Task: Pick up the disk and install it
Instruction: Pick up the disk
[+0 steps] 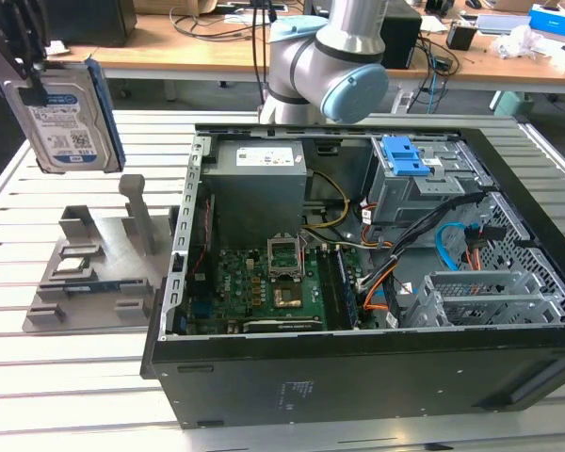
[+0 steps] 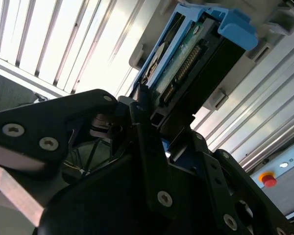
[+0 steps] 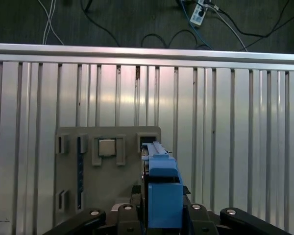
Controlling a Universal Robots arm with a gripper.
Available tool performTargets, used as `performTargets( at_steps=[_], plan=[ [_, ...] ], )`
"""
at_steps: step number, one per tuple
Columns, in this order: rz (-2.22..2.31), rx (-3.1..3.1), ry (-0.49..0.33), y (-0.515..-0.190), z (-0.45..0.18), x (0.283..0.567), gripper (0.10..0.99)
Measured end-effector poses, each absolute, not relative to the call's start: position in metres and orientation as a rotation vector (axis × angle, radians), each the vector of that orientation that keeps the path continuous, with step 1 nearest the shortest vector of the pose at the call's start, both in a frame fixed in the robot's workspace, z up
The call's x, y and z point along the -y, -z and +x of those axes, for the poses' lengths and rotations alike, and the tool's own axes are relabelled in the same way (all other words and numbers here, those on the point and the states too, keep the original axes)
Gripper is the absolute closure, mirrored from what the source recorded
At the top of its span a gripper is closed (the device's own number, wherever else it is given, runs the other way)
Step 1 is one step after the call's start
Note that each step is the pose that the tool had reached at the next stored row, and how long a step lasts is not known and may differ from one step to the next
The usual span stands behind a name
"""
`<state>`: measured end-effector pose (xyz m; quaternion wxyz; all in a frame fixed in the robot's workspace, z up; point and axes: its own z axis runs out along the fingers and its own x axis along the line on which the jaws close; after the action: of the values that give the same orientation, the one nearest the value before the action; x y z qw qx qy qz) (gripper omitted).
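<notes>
Because the claw [image 1: 38, 83] is clamped on the disk [image 1: 64, 118] only along its upper edge, the drive hangs upright in the upper left of the exterior view. Any swing toward the open computer case [image 1: 358, 377] could twist it loose, dropping it onto the grey holder [image 1: 94, 264] beneath. The arm [image 1: 330, 56] reaches out to that corner, its wrist aimed straight down, high above the slatted worktop [image 3: 235, 122].

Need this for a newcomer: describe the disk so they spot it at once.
At the exterior view's left, beside the open computer case, find the grey fixture. Above it the gripper holds the disk upright; only it bears a white-and-blue label.
</notes>
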<state>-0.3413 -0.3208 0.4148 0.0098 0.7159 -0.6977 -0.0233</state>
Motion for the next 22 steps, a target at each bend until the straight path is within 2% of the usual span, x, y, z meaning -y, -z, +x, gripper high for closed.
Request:
performTargets(
  at_steps=[22],
  plan=[
    [2.233, 2.176, 0.078, -0.46, -0.339, 0.321, 0.722]
  ],
)
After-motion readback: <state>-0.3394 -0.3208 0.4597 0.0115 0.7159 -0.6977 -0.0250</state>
